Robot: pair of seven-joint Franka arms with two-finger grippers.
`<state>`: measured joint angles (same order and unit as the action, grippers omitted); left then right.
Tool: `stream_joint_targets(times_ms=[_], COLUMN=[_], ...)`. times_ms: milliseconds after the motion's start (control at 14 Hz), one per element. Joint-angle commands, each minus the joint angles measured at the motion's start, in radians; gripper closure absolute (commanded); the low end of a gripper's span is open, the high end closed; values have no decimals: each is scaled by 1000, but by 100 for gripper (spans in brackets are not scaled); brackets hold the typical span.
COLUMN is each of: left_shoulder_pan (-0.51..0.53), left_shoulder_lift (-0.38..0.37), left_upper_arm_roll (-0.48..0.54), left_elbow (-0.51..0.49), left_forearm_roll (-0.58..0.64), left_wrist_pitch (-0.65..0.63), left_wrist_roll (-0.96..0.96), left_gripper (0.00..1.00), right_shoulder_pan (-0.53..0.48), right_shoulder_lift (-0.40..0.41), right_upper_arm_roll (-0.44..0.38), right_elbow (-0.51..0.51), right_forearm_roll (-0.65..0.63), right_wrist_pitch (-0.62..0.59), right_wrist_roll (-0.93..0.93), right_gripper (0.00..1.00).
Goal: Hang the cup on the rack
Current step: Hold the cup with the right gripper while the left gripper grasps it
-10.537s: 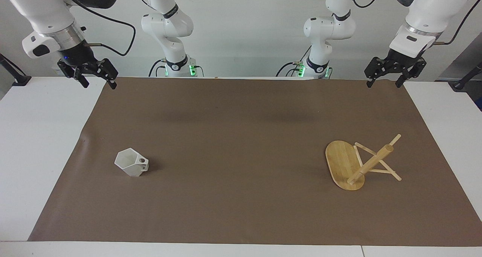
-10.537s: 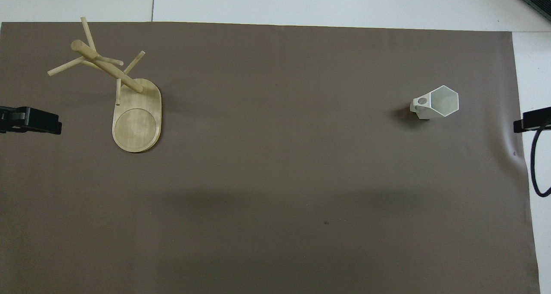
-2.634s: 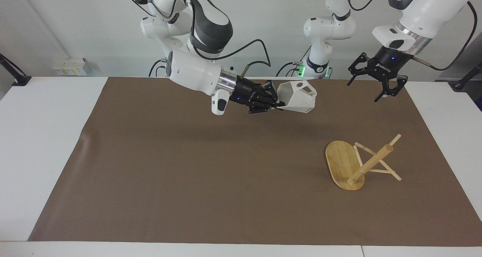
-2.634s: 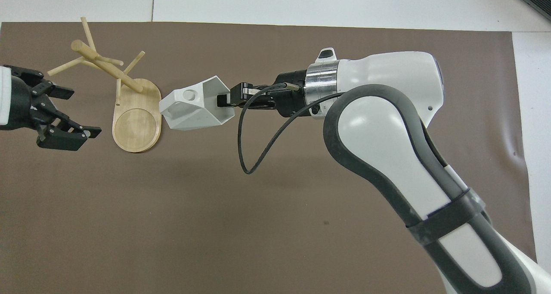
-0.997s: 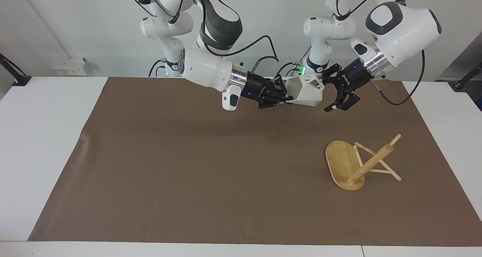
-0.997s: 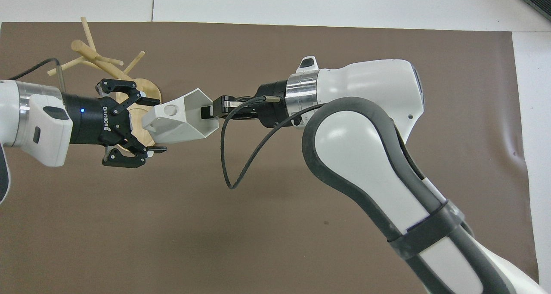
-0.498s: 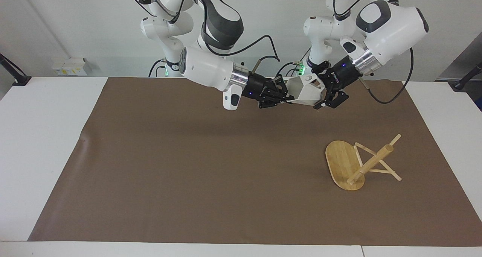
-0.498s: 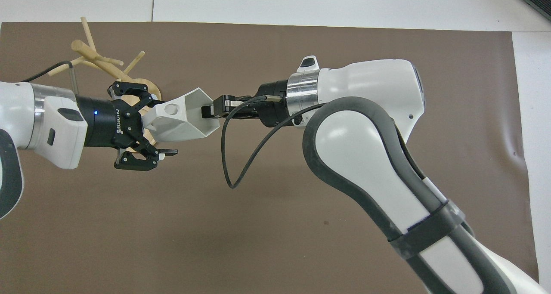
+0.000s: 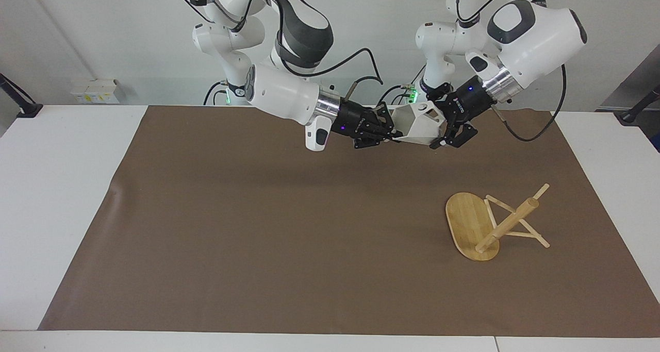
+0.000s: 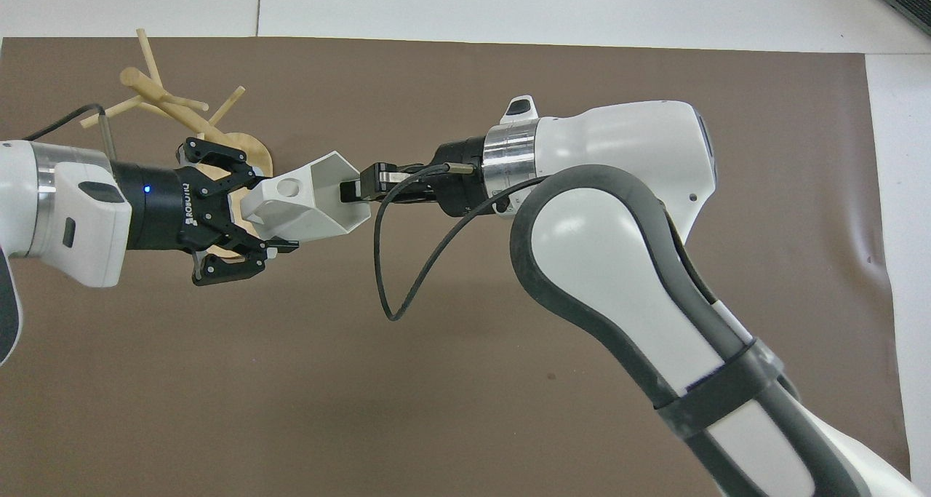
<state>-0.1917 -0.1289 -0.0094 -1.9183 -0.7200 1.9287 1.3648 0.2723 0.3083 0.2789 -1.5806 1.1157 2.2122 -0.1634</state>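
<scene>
Here, in the facing view, the cup is held in the air at the upper centre of the frame, above the mat, with its mouth turned sideways. The right gripper is clamped on the cup's rim, one finger inside the mouth. The left gripper is set around the cup's closed end, its fingers spread on either side of the body and not visibly pressed on it. The rack is seen lower right of the frame, standing upright: its oval base lies flat and its post rises up off the mat, well apart from the cup.

In the overhead view, the cup is found left of centre, its handle hole turned upward. The right gripper is seen entering the mouth from the frame's right; the left gripper is seen with one finger above and one below the cup's end. The rack is partly covered by the left gripper at the upper left.

A handover is judged to be the step in hand. It is done well if the left fingers are closed squarely on flat facets, clear of the handle, so that the hole is left free for a peg. The right grip is best kept until the left one is firm, then opened and drawn straight out of the mouth. The upright rack will need no righting before hanging.
</scene>
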Motion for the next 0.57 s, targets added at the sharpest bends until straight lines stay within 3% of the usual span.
stream_joint_targets(times_ms=[0, 427, 498], left_shoulder_pan=[-17, -8, -6], left_shoulder_lift=[-35, -35, -35], left_upper_arm_roll=[5, 6, 8], left_elbow=[-37, -36, -36], left_forearm_roll=[-13, -13, -13], left_wrist_pitch=[6, 10, 10], left_wrist_roll=[-10, -10, -10], left_gripper=[100, 100, 100], right_shoulder_pan=[-1, 1, 4], right_shoulder_lift=[-8, -8, -8], right_upper_arm_roll=[5, 5, 5], right_elbow=[-6, -4, -4], right_forearm_roll=[-5, -7, -8], right_wrist_pitch=[23, 24, 38], right_wrist_roll=[21, 47, 48], right_gripper=[100, 100, 87])
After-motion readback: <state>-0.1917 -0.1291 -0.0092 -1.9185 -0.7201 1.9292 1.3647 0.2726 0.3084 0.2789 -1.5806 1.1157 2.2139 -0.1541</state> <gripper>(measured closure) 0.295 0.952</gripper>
